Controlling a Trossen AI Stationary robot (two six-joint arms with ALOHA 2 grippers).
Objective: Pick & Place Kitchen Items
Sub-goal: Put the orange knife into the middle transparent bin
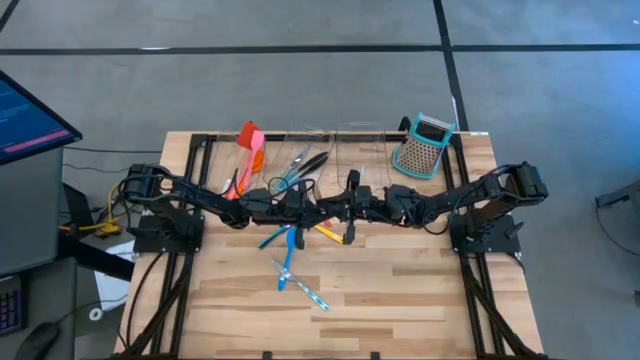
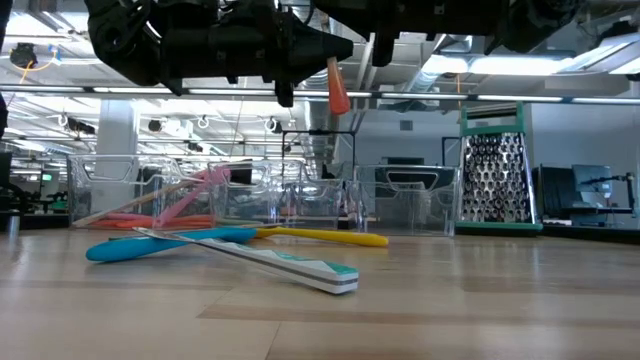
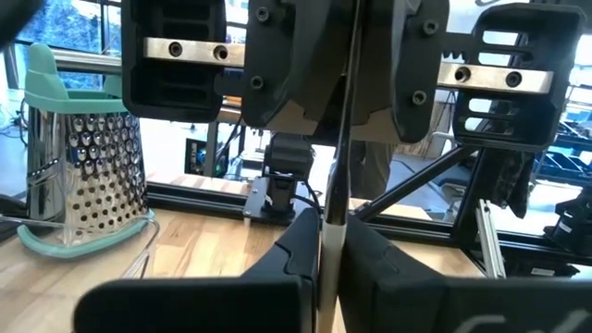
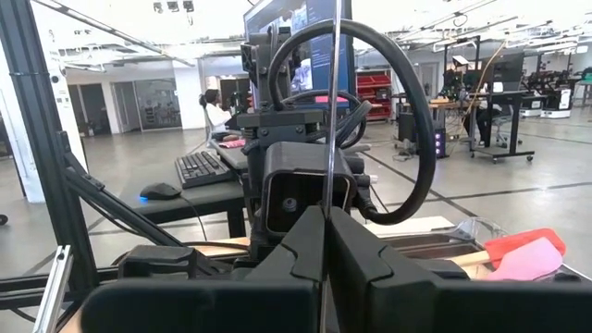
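Observation:
One kitchen item, a slim dark utensil (image 1: 352, 182) with an orange-red lower end (image 2: 338, 90), stands upright in the air over the table's middle. My left gripper (image 3: 331, 236) and my right gripper (image 4: 327, 222) meet there, both shut on it. In the high view the left gripper (image 1: 326, 215) reaches in from the left and the right gripper (image 1: 362, 203) from the right. Blue, teal and yellow spoons (image 1: 290, 250) lie flat on the table below. Orange and pink spatulas (image 1: 250, 145) lie in the left bin. My left gripper pinches the utensil's thin stem (image 3: 326, 242) between its two fingers. The fingers come level from the table's left and lie across the upright stem. The utensil is clear of the table, its orange-red end (image 2: 338, 90) hanging below the fingers. My right gripper pinches the same stem (image 4: 329, 199) between its two fingers, level from the table's right and across it. In the left wrist view its hold sits above my left gripper's hold. The stem runs upright through the fingers.
Clear plastic bins (image 1: 345, 148) stand in a row along the far edge. A teal-and-grey box grater (image 1: 425, 147) stands upright at the far right. A teal-and-white utensil (image 2: 290, 265) and a yellow spoon (image 2: 320, 237) lie mid-table. Bare wood runs along the near edge (image 1: 400, 320).

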